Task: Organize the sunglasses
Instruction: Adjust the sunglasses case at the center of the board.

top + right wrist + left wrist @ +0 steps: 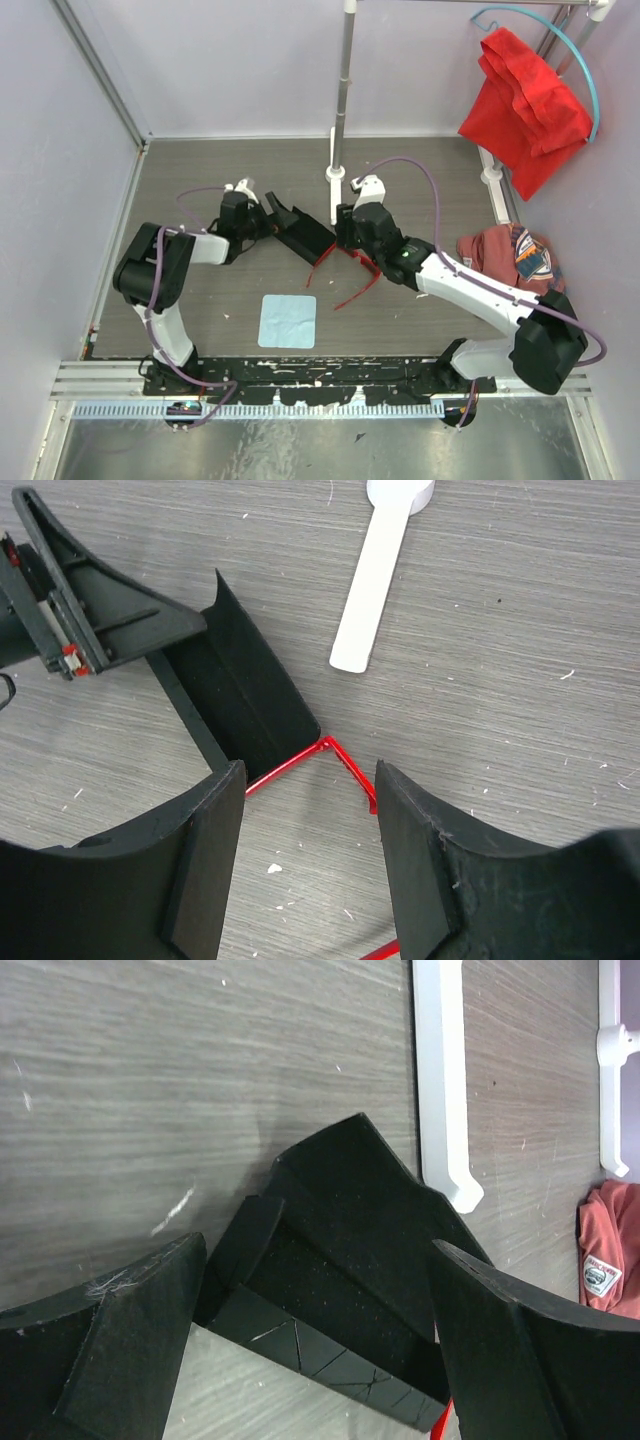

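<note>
Our right pincer (310, 780) stands at a middling gap, tips down over the tabletop (520, 680). The thin red frame of the sunglasses (300, 755) crosses that gap, bending in a sharp corner just past the fingertips and meeting the inner edge of each finger. We cannot tell whether the fingers pinch it or only straddle it. From above, the two long red arms reach back from under this pincer toward the arm bases, splayed apart, and the lenses are hidden beneath it. Just ahead and to its left, right by the red corner, lies the black case (255, 695), its flap open. At the case's far end our left pincer (318, 1248) spreads wide, a finger on each side of the case. Ahead and to the right of the right pincer is the foot of a white stand (375, 590). To its left and a little behind, well apart, a pale blue cloth (287, 320) lies flat. Behind it to the right lies a rust-coloured garment (510, 258), and a red garment (525, 105) hangs farther off.
</note>
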`<action>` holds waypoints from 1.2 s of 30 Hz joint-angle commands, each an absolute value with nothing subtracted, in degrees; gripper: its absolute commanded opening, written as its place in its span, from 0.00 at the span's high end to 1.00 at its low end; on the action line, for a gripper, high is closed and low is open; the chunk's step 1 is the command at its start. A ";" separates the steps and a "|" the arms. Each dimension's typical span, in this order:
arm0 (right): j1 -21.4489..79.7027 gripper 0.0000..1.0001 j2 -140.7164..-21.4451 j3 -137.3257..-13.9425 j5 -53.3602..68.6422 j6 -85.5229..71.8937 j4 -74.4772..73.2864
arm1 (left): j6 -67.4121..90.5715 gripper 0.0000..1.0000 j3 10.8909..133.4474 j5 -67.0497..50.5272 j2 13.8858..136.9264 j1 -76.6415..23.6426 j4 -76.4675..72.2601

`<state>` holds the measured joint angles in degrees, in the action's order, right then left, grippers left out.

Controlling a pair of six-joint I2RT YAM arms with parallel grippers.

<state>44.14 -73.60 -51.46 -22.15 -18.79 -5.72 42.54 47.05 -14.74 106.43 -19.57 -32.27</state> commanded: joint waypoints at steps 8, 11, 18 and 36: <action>43.84 0.40 -68.87 -50.18 -25.87 -19.08 -5.94 | 44.19 0.02 38.63 -9.63 98.17 -24.13 -34.80; 43.75 0.40 -67.82 -49.63 -26.33 -19.18 -6.31 | 44.44 0.02 37.26 -8.12 96.37 -25.79 -34.80; 43.54 0.40 -66.84 -48.98 -26.81 -19.53 -7.92 | 45.13 0.02 34.29 -4.07 91.55 -28.61 -32.16; 48.41 0.40 -78.19 -50.82 -20.82 -21.09 -7.03 | 46.67 0.02 27.88 0.13 83.97 -32.10 -29.00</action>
